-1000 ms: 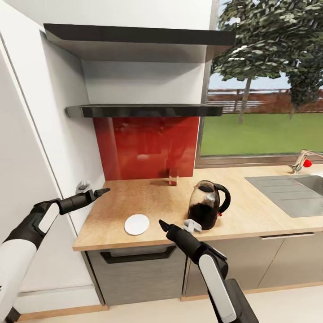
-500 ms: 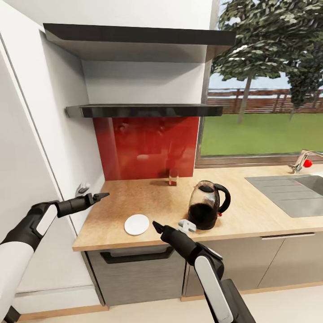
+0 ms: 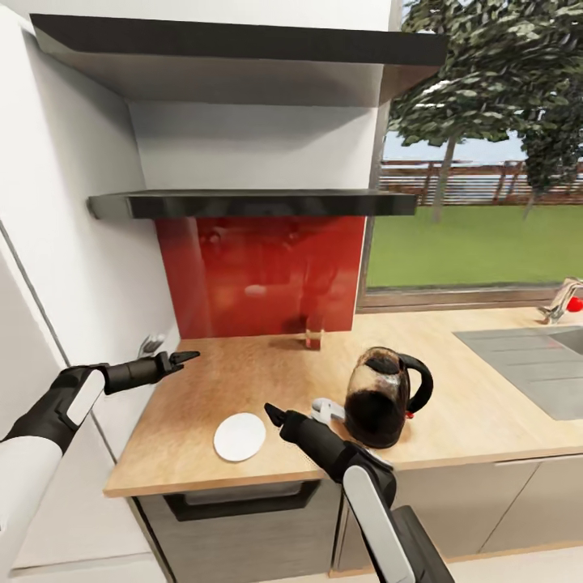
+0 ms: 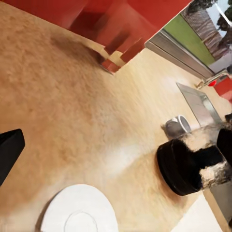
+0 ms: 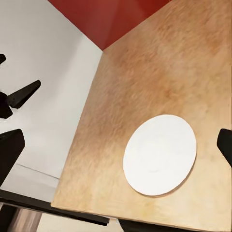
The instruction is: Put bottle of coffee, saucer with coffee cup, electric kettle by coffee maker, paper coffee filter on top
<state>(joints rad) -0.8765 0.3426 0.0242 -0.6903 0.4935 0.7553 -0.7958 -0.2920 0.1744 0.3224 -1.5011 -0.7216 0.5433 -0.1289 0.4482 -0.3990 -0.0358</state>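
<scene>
The white saucer [image 3: 240, 437] [image 5: 159, 154] [image 4: 79, 215] lies flat near the front edge of the kitchen countertop [image 3: 202, 380]. To its right the coffee cup [image 3: 325, 410] [image 4: 176, 126] stands upright behind the electric kettle [image 3: 385, 398] [image 4: 191, 164]. My right gripper [image 3: 271, 414] [image 5: 117, 150] hovers open just right of the saucer, empty. My left gripper [image 3: 185, 356] [image 5: 14, 92] is open and empty over the counter's left end. The dark kitchen shelf [image 3: 251, 202] hangs above the red backsplash. The coffee maker, bottle of coffee and paper coffee filter are out of view.
A small clear, reddish object [image 3: 314, 330] stands against the red backsplash [image 3: 259, 275]. A sink [image 3: 530, 356] and faucet [image 3: 567, 304] are at the right, under the window. A white wall panel [image 3: 81, 243] borders the counter's left end.
The whole picture has shifted, so the camera moved in closer. My right gripper has edged left, away from the cup and nearer the saucer. The left gripper has hardly moved.
</scene>
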